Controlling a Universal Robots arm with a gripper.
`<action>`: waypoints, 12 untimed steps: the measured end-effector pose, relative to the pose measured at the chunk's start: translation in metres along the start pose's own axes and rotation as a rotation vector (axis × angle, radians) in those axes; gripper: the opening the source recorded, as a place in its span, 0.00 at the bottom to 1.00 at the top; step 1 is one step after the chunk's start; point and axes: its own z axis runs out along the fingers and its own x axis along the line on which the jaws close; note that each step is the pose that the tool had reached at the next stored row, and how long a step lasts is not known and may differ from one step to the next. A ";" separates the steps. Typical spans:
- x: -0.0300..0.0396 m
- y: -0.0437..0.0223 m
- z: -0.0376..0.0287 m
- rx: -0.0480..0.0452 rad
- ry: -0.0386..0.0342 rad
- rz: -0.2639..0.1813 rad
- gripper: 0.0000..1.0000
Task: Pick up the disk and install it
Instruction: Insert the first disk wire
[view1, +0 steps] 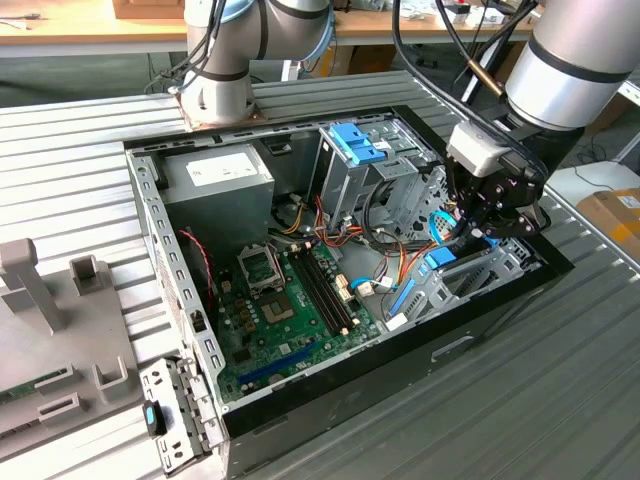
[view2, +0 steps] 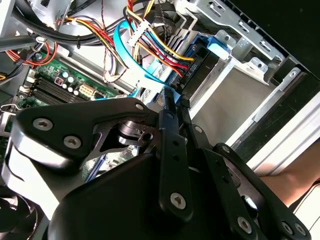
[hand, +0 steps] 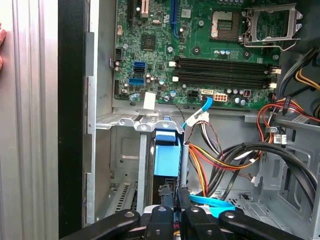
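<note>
Gripper (view2: 170, 102) w/ black fingers (view2: 169, 150) close together, tips right by the disk (view2: 200, 70), which sits in the metal bay (view2: 250, 60). Coloured wires (view2: 155, 42) and green board (view2: 60, 82) beside it.

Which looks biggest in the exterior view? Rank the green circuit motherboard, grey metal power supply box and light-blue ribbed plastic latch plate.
1. green circuit motherboard
2. grey metal power supply box
3. light-blue ribbed plastic latch plate, clearly smallest

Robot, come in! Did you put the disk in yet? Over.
Gripper down at the drive cage. Disk on edge in its slot. Cables close beside.
</note>
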 end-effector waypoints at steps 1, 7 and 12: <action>-0.0002 -0.0004 0.0000 0.0000 0.0001 0.000 0.16; -0.0003 -0.0008 0.0021 0.0000 0.0005 0.000 0.16; -0.0003 -0.0015 0.0048 0.0000 0.0003 0.000 0.16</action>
